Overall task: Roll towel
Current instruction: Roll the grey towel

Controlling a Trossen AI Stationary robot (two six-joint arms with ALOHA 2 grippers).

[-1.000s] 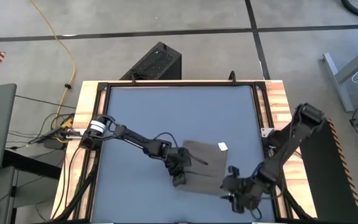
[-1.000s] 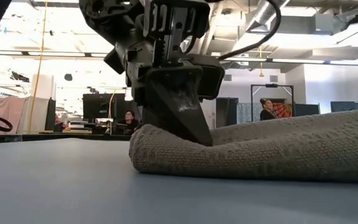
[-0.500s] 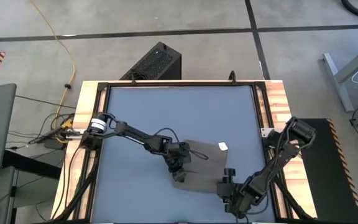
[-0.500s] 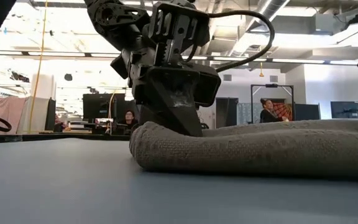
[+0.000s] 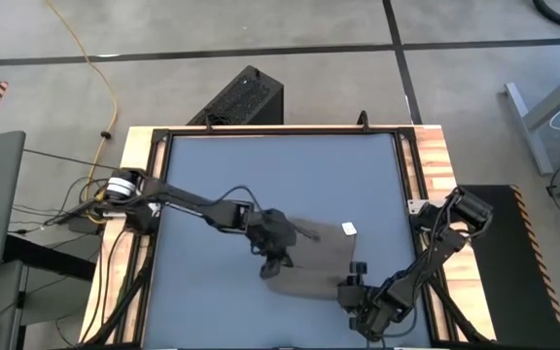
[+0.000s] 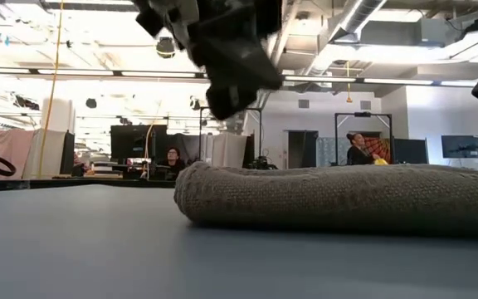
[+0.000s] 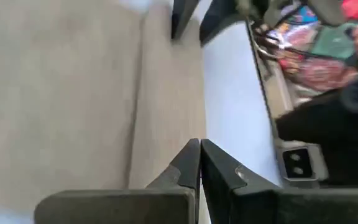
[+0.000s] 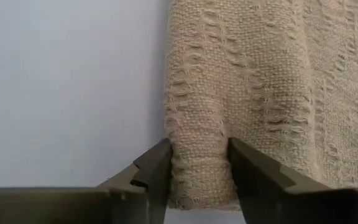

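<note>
The taupe towel (image 5: 317,261) lies on the blue table top toward the near right, its white tag (image 5: 349,229) at the far right edge. A thick rolled edge (image 6: 305,195) lies along its near side. My left gripper (image 5: 271,266) hangs shut above the towel's left part, clear of the cloth (image 6: 226,100), with nothing between its fingers (image 7: 199,163). My right gripper (image 8: 197,171) is down at the towel's near right end, its fingers on either side of the rolled edge. My right gripper has the end of the towel's rolled edge (image 8: 197,149) between its two fingers (image 8: 157,168), several layers thick. The fingers slant down from the table's near right side and point along the roll. The rest of the towel lies flat on the table.
A black box (image 5: 246,97) stands on the floor behind the table. Wooden rails (image 5: 436,156) and black frame bars border the blue top. The far and left parts of the blue top (image 5: 261,175) are free room.
My left gripper has risen off the towel's left part and rolled its wrist, staying shut; the cloth it pressed has sprung back into a rounded edge. My right gripper has sunk toward the towel's near right end.
</note>
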